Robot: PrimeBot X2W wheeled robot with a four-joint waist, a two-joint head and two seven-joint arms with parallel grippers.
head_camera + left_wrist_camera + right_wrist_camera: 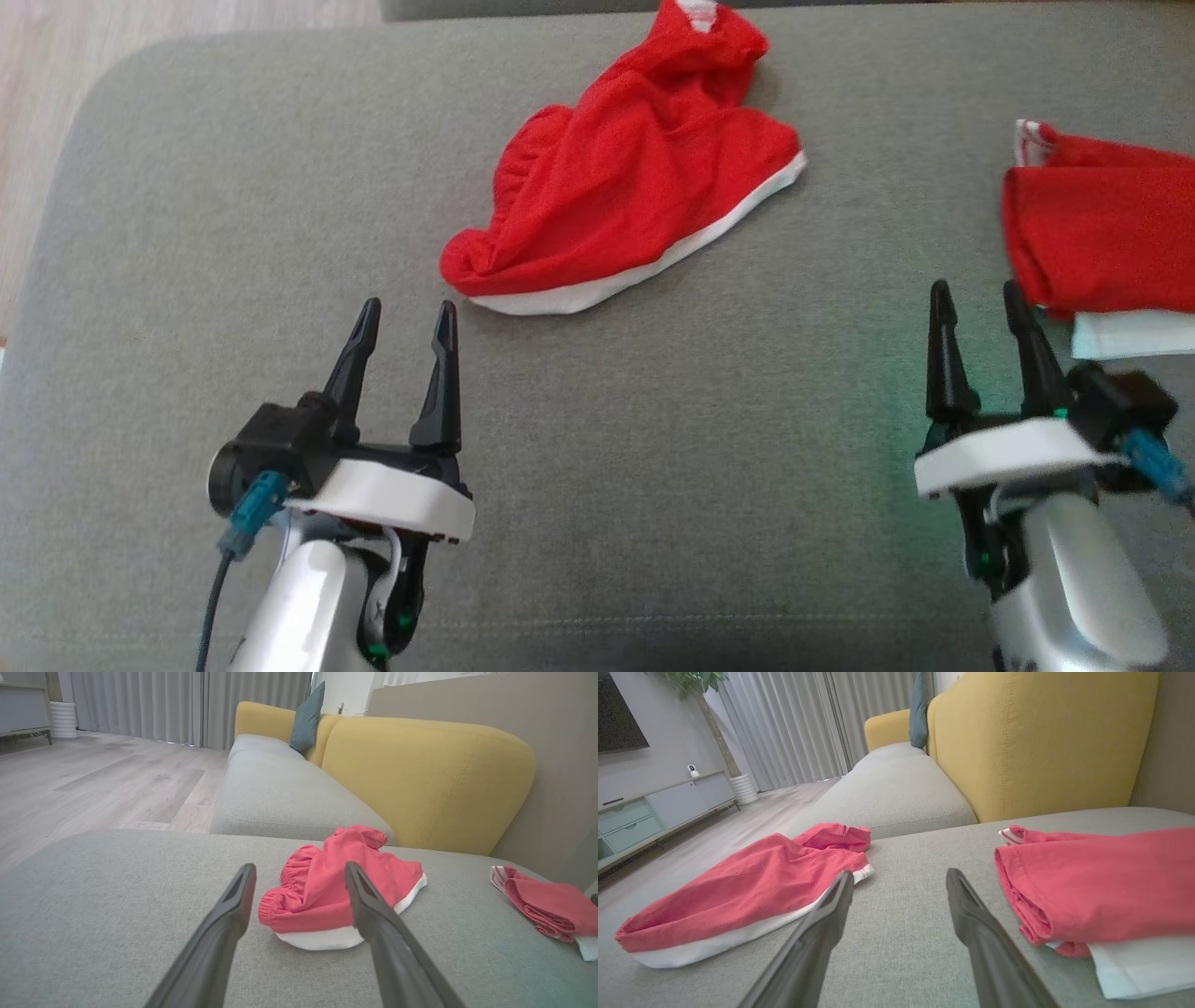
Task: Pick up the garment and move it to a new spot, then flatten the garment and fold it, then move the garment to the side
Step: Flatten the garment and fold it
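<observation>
left gripper [410, 302], right gripper [976, 284]: jaws apart, empty. garment [625, 177] at left's 1 o'clock; likely light, limp. pinch white hem [597, 289].

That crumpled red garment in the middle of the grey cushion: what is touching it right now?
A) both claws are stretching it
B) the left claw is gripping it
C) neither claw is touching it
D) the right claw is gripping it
C: the crumpled red garment lies loose on the cushion, clear of the open left gripper and the open right gripper.
</observation>
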